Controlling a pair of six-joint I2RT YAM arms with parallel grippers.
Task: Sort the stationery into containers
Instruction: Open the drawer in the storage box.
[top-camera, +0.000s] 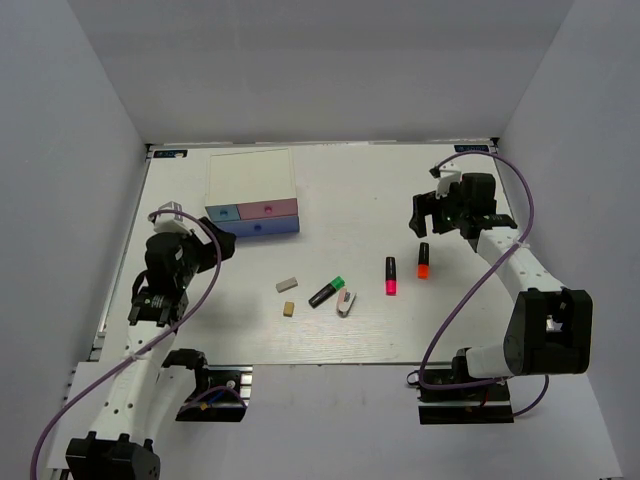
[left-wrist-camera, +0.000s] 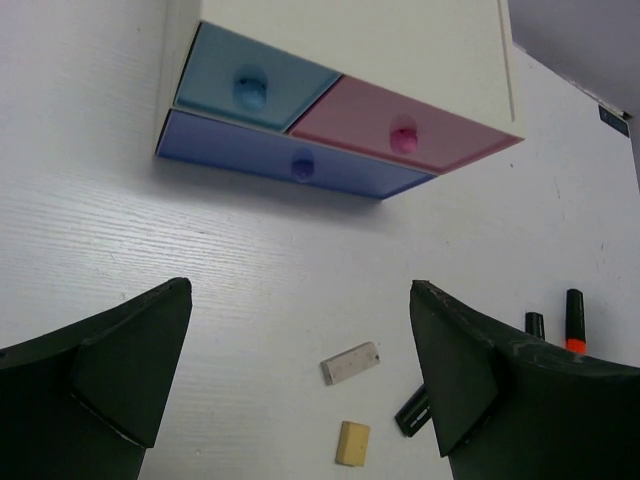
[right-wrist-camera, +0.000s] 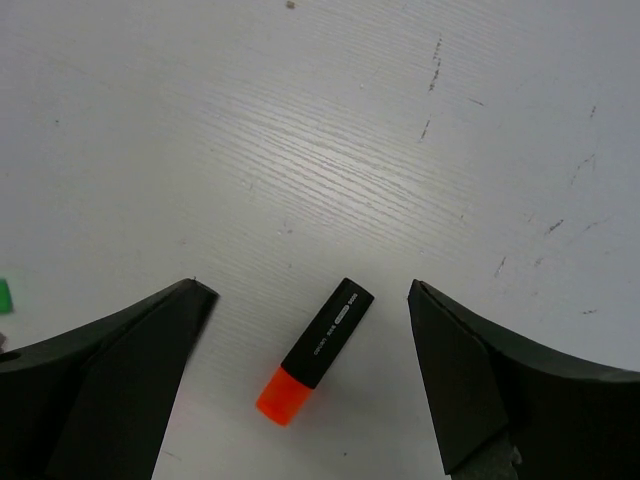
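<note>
The box of drawers stands at the back left, all drawers shut; it also shows in the left wrist view. On the table lie a grey-white eraser, a tan eraser, a green-ended marker, a white-pink oblong piece, a pink-red marker and an orange-red marker. My left gripper is open and empty, left of the erasers. My right gripper is open and empty above the orange-red marker.
White walls enclose the table on three sides. The table's left edge runs close to my left arm. A purple cable loops beside my right arm.
</note>
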